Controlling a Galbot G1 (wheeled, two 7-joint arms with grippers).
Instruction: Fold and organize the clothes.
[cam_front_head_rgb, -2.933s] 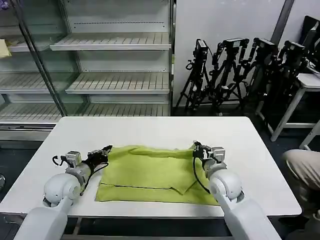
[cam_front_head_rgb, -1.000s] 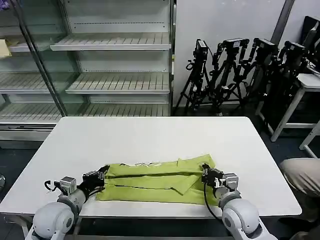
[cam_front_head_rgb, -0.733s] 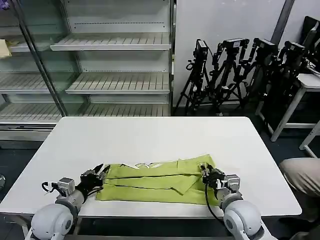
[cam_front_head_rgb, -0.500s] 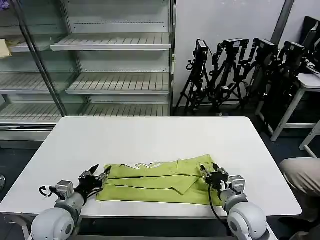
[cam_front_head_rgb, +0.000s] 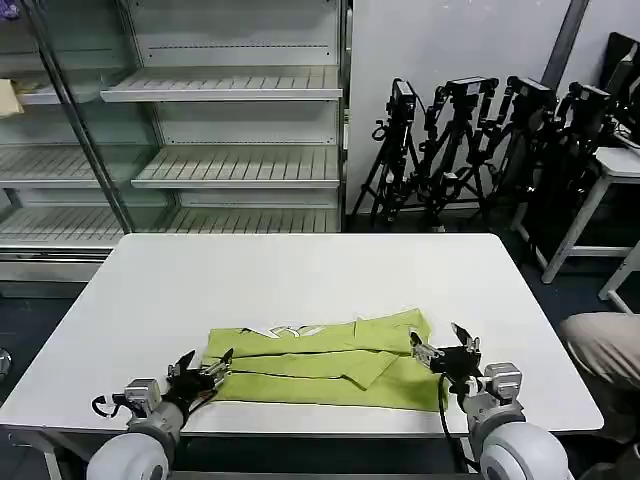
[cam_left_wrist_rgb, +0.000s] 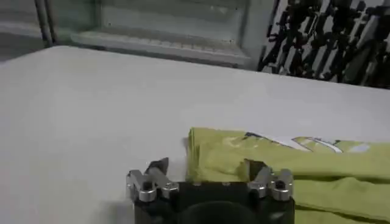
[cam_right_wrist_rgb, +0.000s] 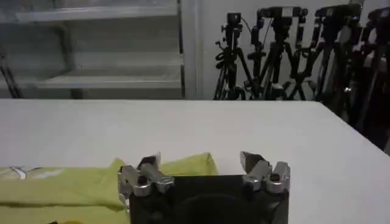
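Now both grippers stand open: the left gripper (cam_front_head_rgb: 203, 366) and right gripper (cam_front_head_rgb: 442, 349) flank the T-shirt (cam_front_head_rgb: 320, 358). Soft and thin, it likely slumps; pinching the folded band's ends just ahead of each gripper seems best.

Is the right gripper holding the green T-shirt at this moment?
No: in the head view the right gripper is open with nothing between its fingers, beside the right end of the T-shirt, which lies folded on the table.

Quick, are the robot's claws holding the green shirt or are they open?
Left claw: open, holding nothing, beside the T-shirt.
Right claw: open, holding nothing.
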